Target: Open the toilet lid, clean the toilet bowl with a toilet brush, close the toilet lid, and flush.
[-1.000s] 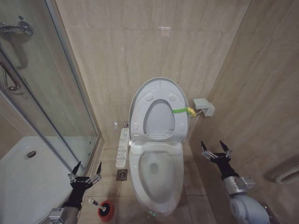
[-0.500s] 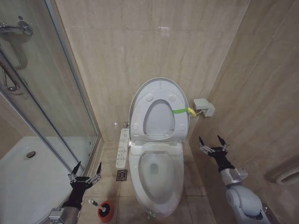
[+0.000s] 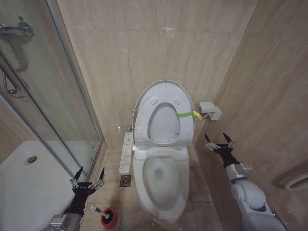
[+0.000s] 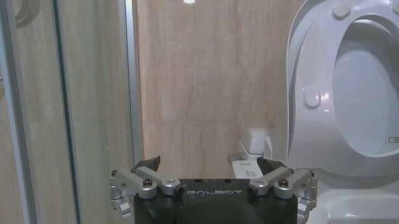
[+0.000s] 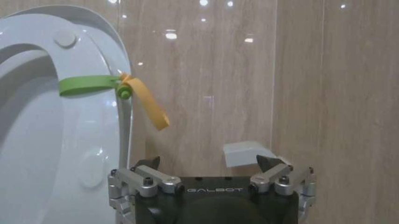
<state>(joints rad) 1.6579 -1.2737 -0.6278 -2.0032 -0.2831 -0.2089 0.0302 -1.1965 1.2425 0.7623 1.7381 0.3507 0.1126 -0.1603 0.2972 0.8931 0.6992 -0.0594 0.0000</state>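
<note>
Low on your left, the toilet brush [image 3: 99, 210] lies on the floor, its dark head hidden in the red holder [image 3: 109, 217]. Just above it the left pincer [image 3: 87, 179] points upward, fingers apart, arm cut off by the frame edge. Right of the toilet bowl [image 3: 160, 183], the right pincer [image 3: 219, 143] hangs spread, empty, beside the upright toilet lid [image 3: 163, 95].

Glass shower door [image 3: 53, 96] — floor drain [image 3: 125, 180] — grey wall box [image 3: 210, 110].
</note>
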